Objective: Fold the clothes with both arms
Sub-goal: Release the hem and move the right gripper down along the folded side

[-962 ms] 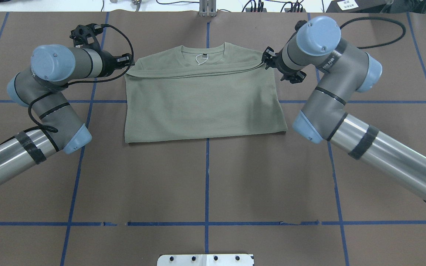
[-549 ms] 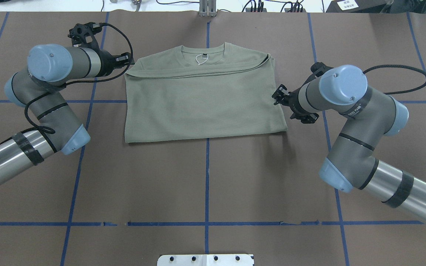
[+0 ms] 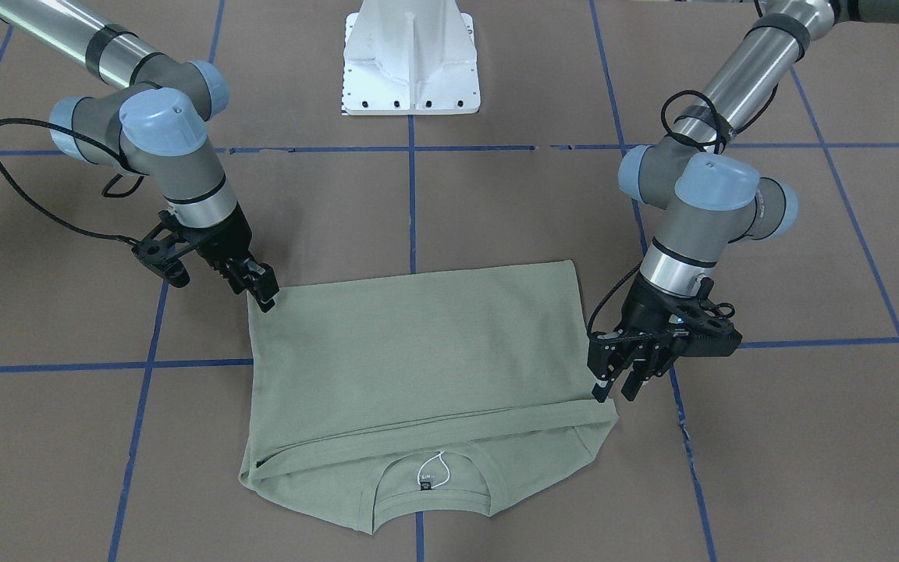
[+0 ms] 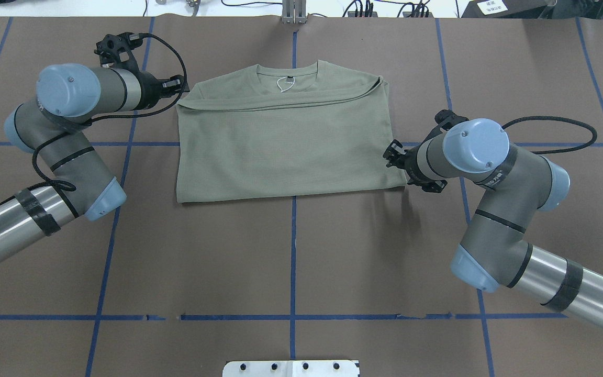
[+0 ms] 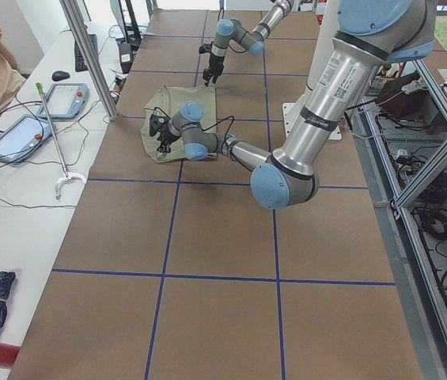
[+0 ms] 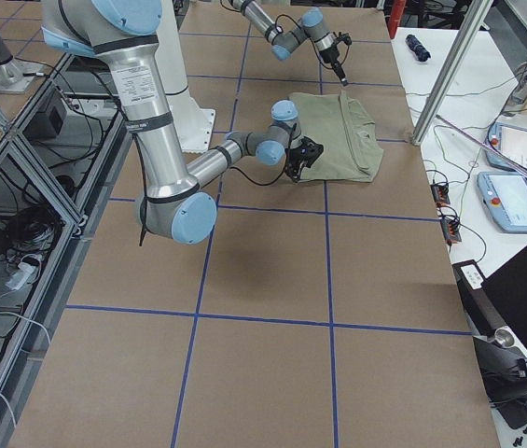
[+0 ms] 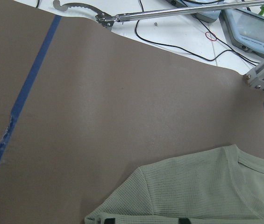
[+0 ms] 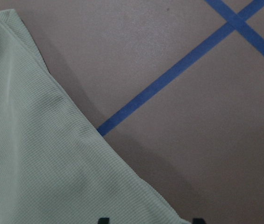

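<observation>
The pale sage-green shirt (image 4: 286,152) lies flat on the brown table, its lower part folded up toward the neck, where a white loop (image 4: 282,84) shows. My left gripper (image 4: 182,89) is open at the shirt's far left shoulder corner. In the front view it (image 3: 613,388) hovers at that edge with its fingers apart. My right gripper (image 4: 389,152) is open at the shirt's right edge near the folded corner, and also shows in the front view (image 3: 264,293). The right wrist view shows the shirt edge (image 8: 38,163) between the fingertips. The left wrist view shows the shoulder (image 7: 192,191).
Blue tape lines (image 4: 293,251) grid the brown table cover. The white pedestal base (image 3: 410,58) stands at the robot's side. A metal post (image 4: 293,10) and cables are at the far edge. A side table with tablets (image 5: 21,131) and a seated person are beyond it.
My right arm has swung from the shirt's far right shoulder back along the right edge to near its folded corner. The left arm has barely moved. The shirt lies unchanged.
</observation>
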Tool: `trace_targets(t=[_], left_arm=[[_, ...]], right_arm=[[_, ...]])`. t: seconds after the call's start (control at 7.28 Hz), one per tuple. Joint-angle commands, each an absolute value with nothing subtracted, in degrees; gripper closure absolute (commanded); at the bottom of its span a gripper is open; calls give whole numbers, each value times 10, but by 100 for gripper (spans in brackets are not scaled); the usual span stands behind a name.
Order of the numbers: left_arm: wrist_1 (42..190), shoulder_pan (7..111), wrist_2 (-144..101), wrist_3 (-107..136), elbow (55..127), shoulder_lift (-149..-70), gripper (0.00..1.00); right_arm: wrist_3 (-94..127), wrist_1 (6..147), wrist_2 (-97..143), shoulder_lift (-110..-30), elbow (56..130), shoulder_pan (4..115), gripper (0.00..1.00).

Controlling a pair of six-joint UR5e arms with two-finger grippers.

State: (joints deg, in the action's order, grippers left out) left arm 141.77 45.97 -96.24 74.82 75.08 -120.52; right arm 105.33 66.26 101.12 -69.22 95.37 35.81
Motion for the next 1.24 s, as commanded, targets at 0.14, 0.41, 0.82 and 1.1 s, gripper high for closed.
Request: trace_targets(t=[0.14, 0.41, 0.82, 1.1], left_arm=[[1418, 461, -962, 748, 752, -1204, 45], [1418, 461, -962, 748, 752, -1204, 46], [1417, 463, -962, 746, 752, -1201, 46], [1418, 463, -962, 746, 752, -1201, 46]], right_arm=[[1054, 663, 1011, -699, 950, 357, 45], [1054, 662, 1011, -702, 951, 354, 45], [1055, 662, 1011, -703, 952, 352, 68], [1055, 662, 1012, -702, 953, 349, 100]])
